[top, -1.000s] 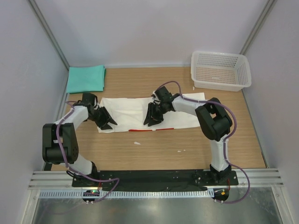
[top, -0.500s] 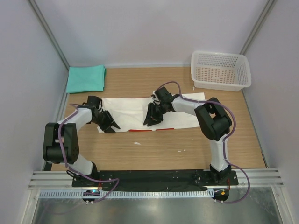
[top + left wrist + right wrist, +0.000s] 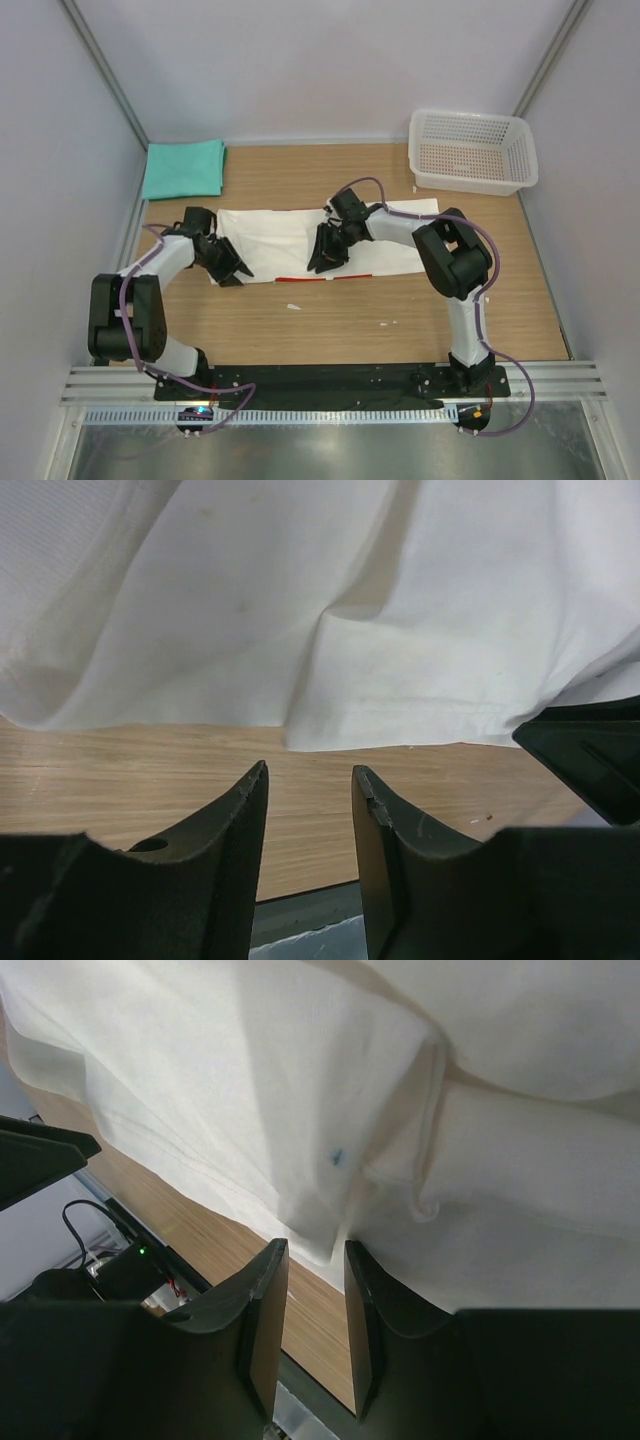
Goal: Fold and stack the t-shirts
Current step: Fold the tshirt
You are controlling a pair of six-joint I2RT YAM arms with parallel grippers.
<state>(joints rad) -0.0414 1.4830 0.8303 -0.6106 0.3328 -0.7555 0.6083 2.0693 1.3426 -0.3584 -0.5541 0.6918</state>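
While the fingers of the left gripper point(image 3: 310, 772) are held partly apart, nothing is gripped: only bare wood is seen between them, and their tips are set just short of the near hem of the white cloth t-shirt point(image 3: 290, 232). The fingers of the right gripper point(image 3: 315, 1247) are parted by a narrower gap, and the shirt's folded edge is met right at their tips, though no cloth is seen clamped. The left arm point(image 3: 125, 305) is bent sharply at the elbow, its forearm reaching to the shirt's left end. The right arm point(image 3: 455, 262) is folded likewise, its forearm stretched across the shirt to the middle, with the gripper tipped toward the near edge. The white shirt is laid as a long folded band across the middle of the light wooden table point(image 3: 330, 325), a thin red line showing along its near edge. A folded teal-green cloth t-shirt point(image 3: 183, 168) is placed at the far left corner, well apart, and a white plastic mesh basket point(image 3: 472, 150) at the far right. The table is enclosed by pale grey walls point(image 3: 320, 70).
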